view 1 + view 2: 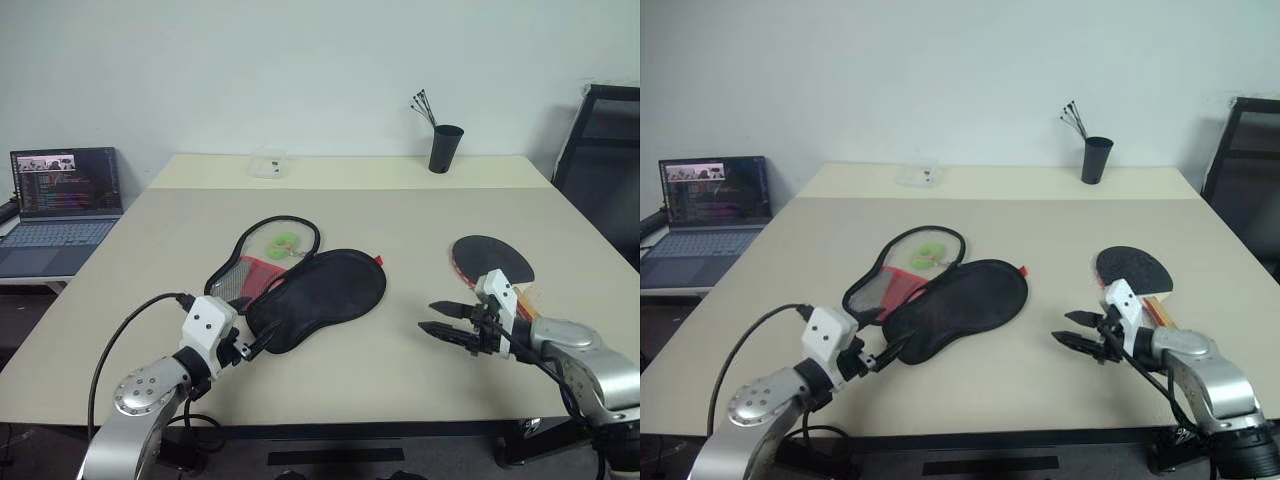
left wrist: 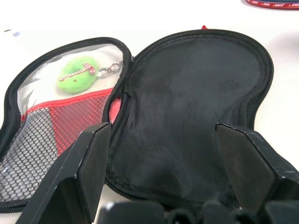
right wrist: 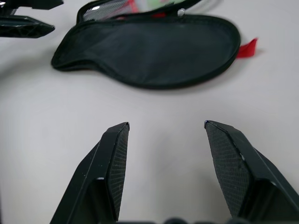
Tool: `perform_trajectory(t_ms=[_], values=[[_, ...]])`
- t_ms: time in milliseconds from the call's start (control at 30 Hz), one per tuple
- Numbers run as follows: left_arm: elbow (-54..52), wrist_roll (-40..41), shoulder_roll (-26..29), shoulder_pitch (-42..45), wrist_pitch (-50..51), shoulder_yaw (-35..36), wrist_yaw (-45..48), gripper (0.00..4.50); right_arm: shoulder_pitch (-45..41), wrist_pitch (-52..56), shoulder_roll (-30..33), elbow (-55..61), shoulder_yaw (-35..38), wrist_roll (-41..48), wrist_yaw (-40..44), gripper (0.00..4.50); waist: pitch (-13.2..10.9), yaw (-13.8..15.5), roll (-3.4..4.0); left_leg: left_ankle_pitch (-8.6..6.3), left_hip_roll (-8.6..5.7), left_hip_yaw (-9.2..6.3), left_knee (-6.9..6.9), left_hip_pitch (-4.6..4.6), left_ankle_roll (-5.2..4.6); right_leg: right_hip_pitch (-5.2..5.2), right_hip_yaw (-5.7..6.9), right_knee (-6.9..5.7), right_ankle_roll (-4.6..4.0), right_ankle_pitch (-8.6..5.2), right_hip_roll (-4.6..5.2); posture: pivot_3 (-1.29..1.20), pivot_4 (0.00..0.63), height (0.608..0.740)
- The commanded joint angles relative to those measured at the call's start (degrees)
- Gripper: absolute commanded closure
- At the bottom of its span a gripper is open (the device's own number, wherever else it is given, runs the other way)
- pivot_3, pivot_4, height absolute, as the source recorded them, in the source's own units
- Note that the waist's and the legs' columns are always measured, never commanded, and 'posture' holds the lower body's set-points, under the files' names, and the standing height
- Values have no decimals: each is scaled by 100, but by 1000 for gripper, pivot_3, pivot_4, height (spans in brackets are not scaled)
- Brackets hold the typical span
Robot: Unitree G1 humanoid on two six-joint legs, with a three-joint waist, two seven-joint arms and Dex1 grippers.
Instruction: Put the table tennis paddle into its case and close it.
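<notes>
On the pale bench (image 1: 400, 225), the left tool (image 1: 258, 346) hung wide and empty at the narrow end of the soft black fabric case (image 1: 318, 295), which lay unzipped, its mesh-pocket half (image 1: 262, 258) folded out beside it. The flat paddle with the round black rubber face (image 1: 492, 259) lay well apart to the right, just beyond the right tool (image 1: 446, 319), also spread and empty. Loading seemed not yet begun; next came grasping the paddle. No lettering was legible on the case.
</notes>
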State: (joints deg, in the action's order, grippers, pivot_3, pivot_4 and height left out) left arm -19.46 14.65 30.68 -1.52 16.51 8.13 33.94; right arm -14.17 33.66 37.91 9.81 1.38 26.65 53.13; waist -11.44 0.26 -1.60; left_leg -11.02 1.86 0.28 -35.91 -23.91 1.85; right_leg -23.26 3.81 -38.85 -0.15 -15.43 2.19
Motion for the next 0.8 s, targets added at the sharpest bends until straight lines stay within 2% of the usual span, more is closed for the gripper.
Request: perform_trajectory(t_ms=[33,200,400,533,600,733,800], values=[[155,-24,60,165,-253,-20,127,627,13,-1,167,258,41,-22,10,1668,0,0,0,0,0,0,0,1,0,0,-1,0,0,0,0,0,150,740],[378,184,15,524,-238,-107,366,627,208,357,141,854,214,224,-275,1668,0,35,-1,0,-3,0,0,-4,0,0,2,3,0,0,0,0,150,740],[765,439,229,899,-172,-165,1025,627,360,927,61,1592,577,645,-780,1668,0,36,-3,-1,-5,1,-2,-3,1,0,3,2,1,0,-1,0,150,740],[725,476,391,921,-371,-101,1320,627,276,982,-97,1554,364,561,-1007,1668,-1,25,-5,-2,-2,1,0,-3,3,0,2,4,0,0,-4,0,150,740],[926,577,496,916,-468,60,1514,627,155,1135,-406,1519,101,500,-1330,1668,0,12,-7,-2,-1,1,0,-2,3,-1,2,4,0,0,-4,0,150,740],[995,1070,714,1161,-142,177,1997,627,-215,1657,-797,1339,-108,558,-1786,1668,0,1,-6,-2,6,-2,-1,-1,3,-1,5,-1,-1,0,-6,0,150,740],[1235,1068,888,1301,-161,146,2233,627,-364,1780,-969,1109,-84,533,-1983,1668,0,1,-7,-2,4,-1,-2,-1,3,-1,4,-1,-1,0,-6,0,150,740]])
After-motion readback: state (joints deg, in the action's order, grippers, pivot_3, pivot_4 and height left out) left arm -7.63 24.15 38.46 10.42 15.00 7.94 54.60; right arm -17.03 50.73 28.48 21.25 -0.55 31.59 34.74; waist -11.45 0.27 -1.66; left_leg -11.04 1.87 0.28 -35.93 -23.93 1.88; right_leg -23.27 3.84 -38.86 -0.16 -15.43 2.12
